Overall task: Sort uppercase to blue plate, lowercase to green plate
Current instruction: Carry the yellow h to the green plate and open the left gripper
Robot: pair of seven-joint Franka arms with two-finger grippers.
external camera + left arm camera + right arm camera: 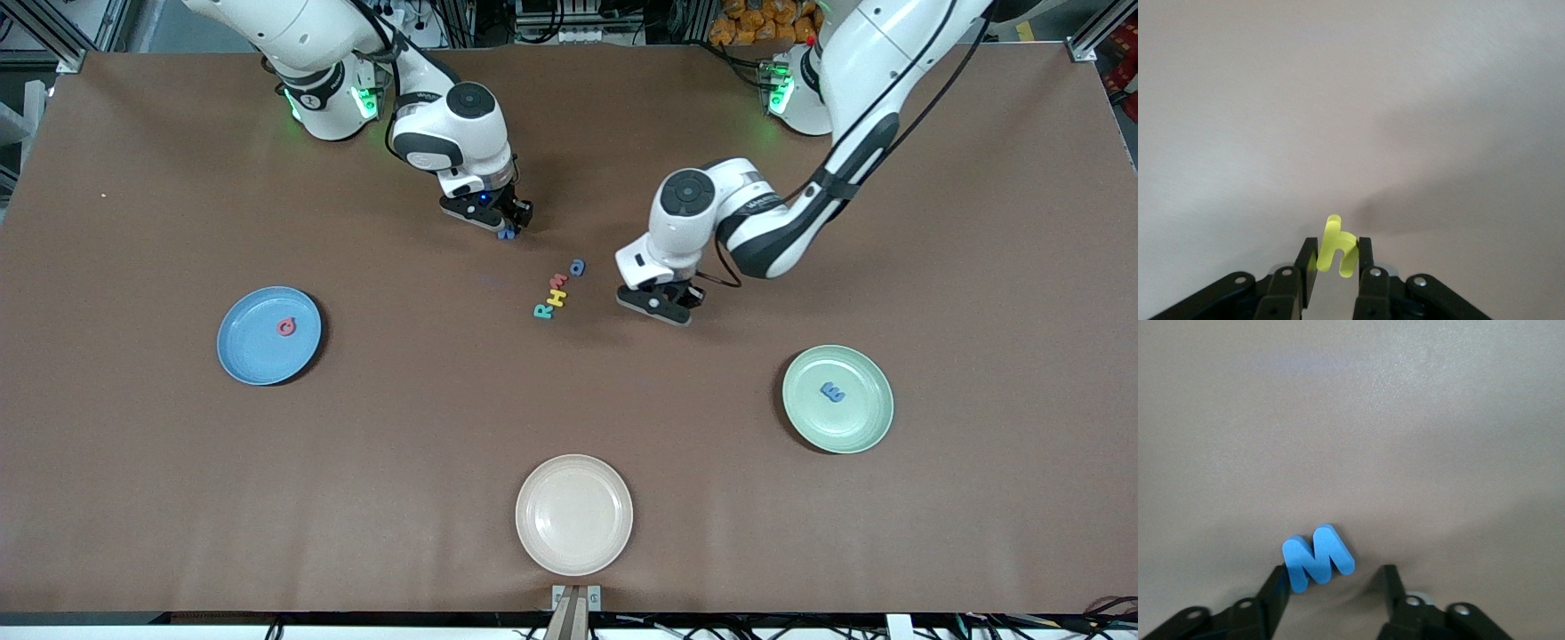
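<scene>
While the blue W (1318,557) lies flat on the surface (160,462) between my right jaws (1331,583), partly open and not yet gripping it, I should centre before closing (one finger touches it already). My left jaws (1337,257) are shut on the yellow h (1336,247), low beside the letter row. Only the front view shows the blue plate (244,360) and green plate (867,418); the wrist views show the grips.
</scene>
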